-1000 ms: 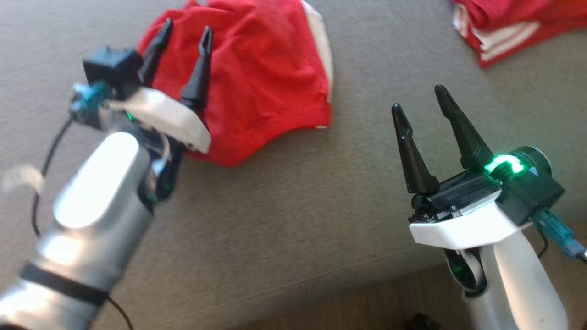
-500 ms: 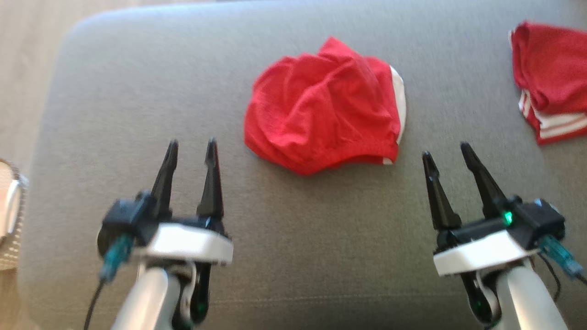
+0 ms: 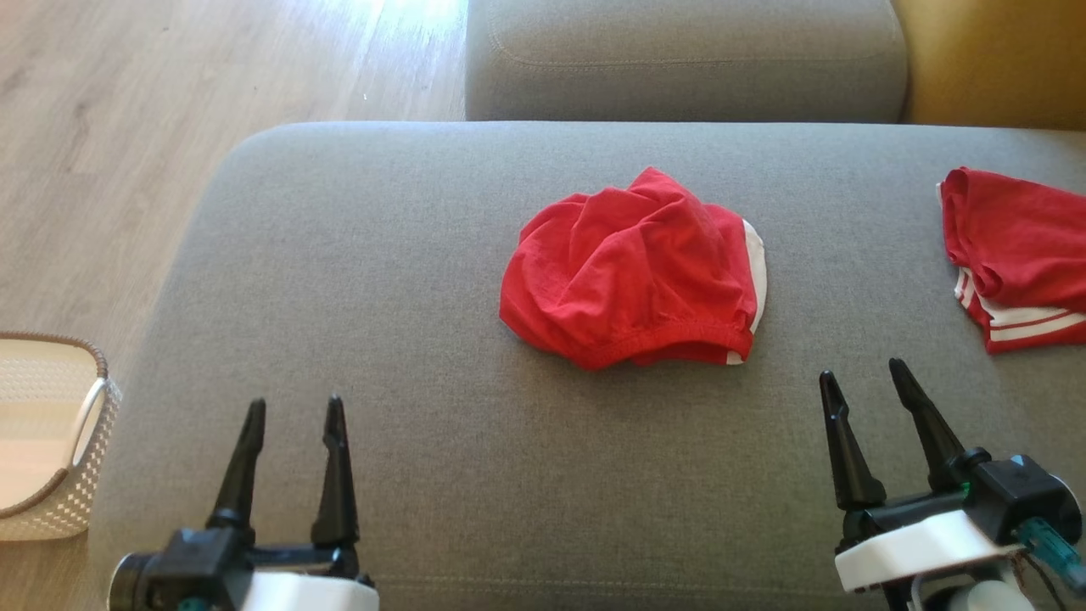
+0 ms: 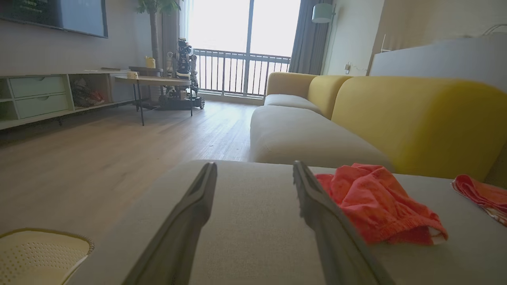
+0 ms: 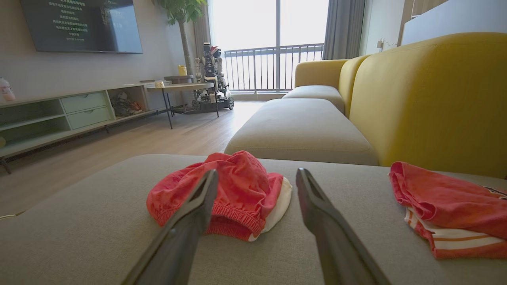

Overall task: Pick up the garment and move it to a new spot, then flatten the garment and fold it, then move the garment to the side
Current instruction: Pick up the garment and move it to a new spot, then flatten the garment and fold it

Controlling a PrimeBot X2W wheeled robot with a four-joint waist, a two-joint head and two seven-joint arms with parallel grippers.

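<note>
The crumpled red garment (image 3: 632, 271) lies bunched near the middle of the grey sofa cushion (image 3: 356, 280), white trim showing along its right side. Over the cushion's near edge the left gripper (image 3: 294, 406) hangs toward the left corner and the right gripper (image 3: 862, 373) toward the right, each with fingers spread apart and empty. A striped red piece (image 3: 1010, 255) lies at the right edge. A white basket (image 3: 51, 441) stands on the floor beyond the left edge.

Head view looks down on the grey cushion (image 3: 339, 339); both wrist views skim low across it.
</note>
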